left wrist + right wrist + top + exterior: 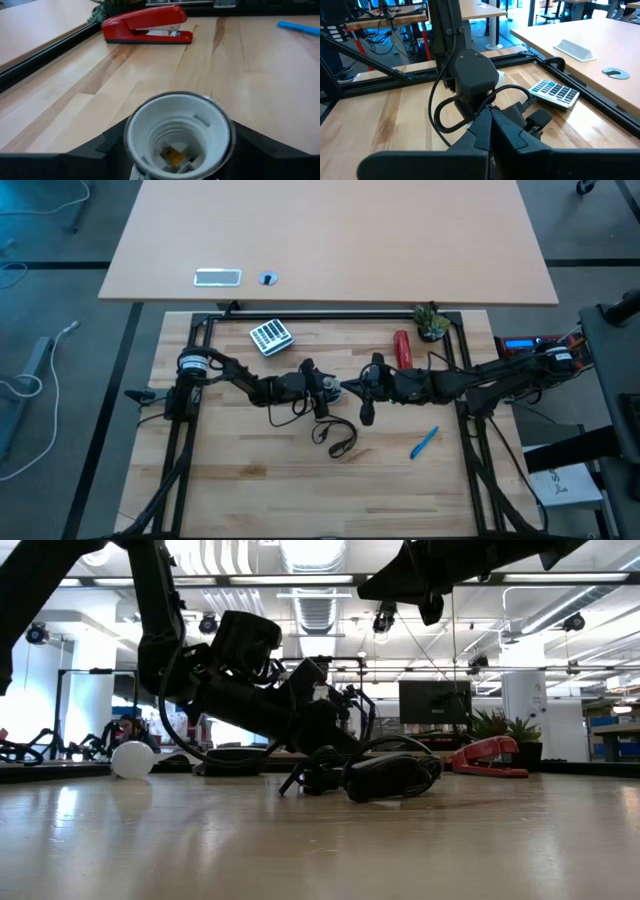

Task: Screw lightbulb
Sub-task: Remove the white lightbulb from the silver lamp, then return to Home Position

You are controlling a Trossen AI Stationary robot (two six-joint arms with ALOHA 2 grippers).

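Note:
My left gripper (325, 385) is low over the middle of the table and shut on the round socket (177, 137). The socket's open white threaded mouth is empty, and its black cord (335, 435) loops on the table toward the near edge. My right gripper (490, 125) is shut and empty. It is raised above the table just right of the socket (352, 388). A small white globe (132, 760), apparently the lightbulb, rests on the table at the far left in the low view, apart from both grippers. My left gripper pinches the socket's body between its two fingers (95, 155), one on each side behind the open rim (150, 107). The socket's own mouth hides the exact place of contact. The socket sits low over the table, its mouth facing my left wrist camera.
A red stapler (402, 348) and a small plant (431, 322) stand at the far right. A calculator (270, 337) lies at the far left and a blue pen (424, 442) at the near right. A black metal frame (330, 318) borders the table.

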